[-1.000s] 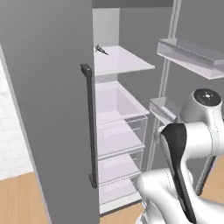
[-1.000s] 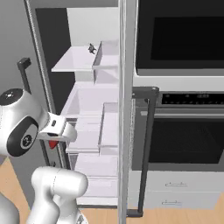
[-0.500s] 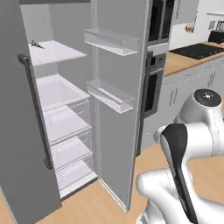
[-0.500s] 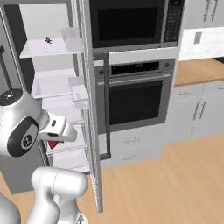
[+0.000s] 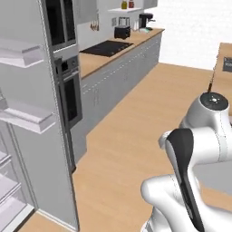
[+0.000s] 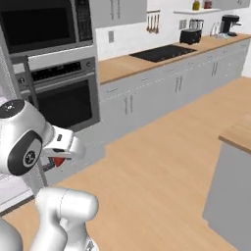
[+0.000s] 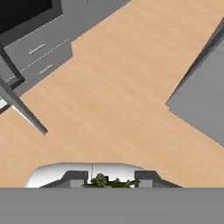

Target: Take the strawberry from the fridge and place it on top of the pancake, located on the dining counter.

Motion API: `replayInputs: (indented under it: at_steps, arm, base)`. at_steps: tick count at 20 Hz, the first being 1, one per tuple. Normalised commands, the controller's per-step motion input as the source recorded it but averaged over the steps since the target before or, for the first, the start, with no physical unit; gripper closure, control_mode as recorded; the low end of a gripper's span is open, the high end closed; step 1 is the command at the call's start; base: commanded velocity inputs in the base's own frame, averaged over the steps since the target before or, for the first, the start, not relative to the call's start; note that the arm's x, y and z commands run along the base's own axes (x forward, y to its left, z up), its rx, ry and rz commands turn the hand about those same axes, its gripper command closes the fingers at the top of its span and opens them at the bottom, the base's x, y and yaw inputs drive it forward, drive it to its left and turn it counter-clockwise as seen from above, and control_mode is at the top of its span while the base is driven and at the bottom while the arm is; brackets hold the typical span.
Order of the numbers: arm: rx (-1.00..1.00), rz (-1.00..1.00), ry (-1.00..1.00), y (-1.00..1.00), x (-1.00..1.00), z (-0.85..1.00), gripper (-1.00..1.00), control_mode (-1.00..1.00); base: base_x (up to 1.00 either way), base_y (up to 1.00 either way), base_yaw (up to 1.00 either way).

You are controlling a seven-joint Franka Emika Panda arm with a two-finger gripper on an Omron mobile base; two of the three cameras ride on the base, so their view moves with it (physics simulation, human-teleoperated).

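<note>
We are carrying the strawberry (image 6: 58, 161), a small dark red roundish lump, pinched in the gripper (image 6: 60, 160) close to the arm's white body; in the hand view its green leafy top (image 7: 106, 180) is peeking up between the two dark fingertips (image 7: 75, 177), so the fingers are closing narrowly on the fruit. Just beside the arm, the fridge (image 5: 31, 136) is standing with its smooth grey door open, showing white shelves with rounded front lips. Next to it the black glass-fronted wall oven (image 6: 61, 93) is sitting in its steel frame. Farther out, the wall counter (image 6: 162, 55) is running away with a light wooden top over flat grey cabinets, a black cooktop (image 5: 107, 47) set flush in it. The pale wood-plank floor (image 7: 113, 100) is spreading below, and a corner of the dining counter (image 6: 238, 135), wooden top on a grey base, is showing at the right.
</note>
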Motion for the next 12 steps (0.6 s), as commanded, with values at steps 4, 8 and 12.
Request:
replayInputs:
  at_steps: [4, 8, 12]
  arm:
    - [0.00, 0.00, 0.00, 0.00, 0.00, 0.00, 1.00, 1.00]
    - [0.00, 0.00, 0.00, 0.00, 0.00, 0.00, 1.00, 1.00]
    - [0.00, 0.00, 0.00, 0.00, 0.00, 0.00, 1.00, 1.00]
  base:
    - [0.01, -1.00, -0.55]
    - [0.00, -1.00, -0.46]
    - [0.00, -1.00, -0.48]
